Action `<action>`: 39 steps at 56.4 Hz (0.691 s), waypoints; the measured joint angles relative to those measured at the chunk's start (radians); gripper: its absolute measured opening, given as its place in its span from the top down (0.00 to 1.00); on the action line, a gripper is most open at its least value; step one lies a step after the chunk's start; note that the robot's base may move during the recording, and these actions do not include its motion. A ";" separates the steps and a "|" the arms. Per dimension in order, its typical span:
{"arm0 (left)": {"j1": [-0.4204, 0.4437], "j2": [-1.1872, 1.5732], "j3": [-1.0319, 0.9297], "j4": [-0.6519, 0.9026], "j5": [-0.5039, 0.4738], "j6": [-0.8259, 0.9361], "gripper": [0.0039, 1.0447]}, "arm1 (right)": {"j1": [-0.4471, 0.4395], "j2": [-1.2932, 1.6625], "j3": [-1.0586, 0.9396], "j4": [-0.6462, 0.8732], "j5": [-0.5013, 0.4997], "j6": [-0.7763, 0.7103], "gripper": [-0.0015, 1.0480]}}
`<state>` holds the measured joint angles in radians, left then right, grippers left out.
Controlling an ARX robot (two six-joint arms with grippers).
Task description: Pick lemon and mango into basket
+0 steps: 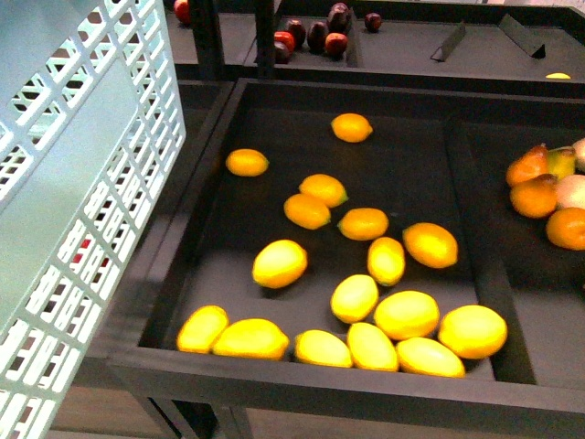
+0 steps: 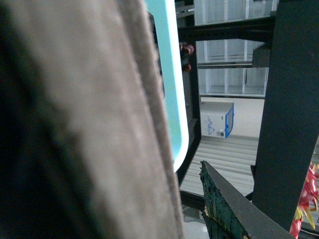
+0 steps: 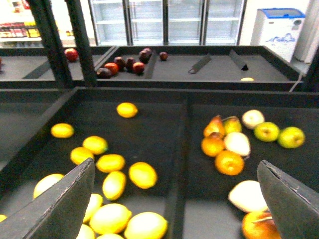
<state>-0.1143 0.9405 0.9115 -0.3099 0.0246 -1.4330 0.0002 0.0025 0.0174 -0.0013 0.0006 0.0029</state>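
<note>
Front view shows one teal basket [image 1: 82,183] standing tall at the left, just beside a dark tray [image 1: 215,174]. Sixteen yellow fruits lie loose in that tray. The small, rounder kind sits toward the back, like this lemon [image 1: 247,162]. The bigger, longer kind crowds the front edge, like this mango [image 1: 249,339] — I cannot be sure which fruit is which.

Right wrist view shows ten mixed fruits [image 3: 229,162] in the next tray to the right, and about eight dark red fruits [image 3: 130,63] on the shelf behind. The two right fingers [image 3: 70,199] are wide apart, with nothing between them.

Left wrist view shows one left finger [image 2: 224,209], a blurry brown thing [image 2: 89,124] and the basket's teal rim. I cannot tell whether the left fingers are apart or together.
</note>
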 joint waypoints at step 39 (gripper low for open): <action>0.000 0.000 0.002 -0.001 -0.003 0.000 0.76 | 0.000 0.002 0.000 0.000 0.000 0.000 0.08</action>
<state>-0.1139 0.9405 0.9131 -0.3107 0.0219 -1.4330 0.0002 0.0040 0.0174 -0.0010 0.0006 0.0032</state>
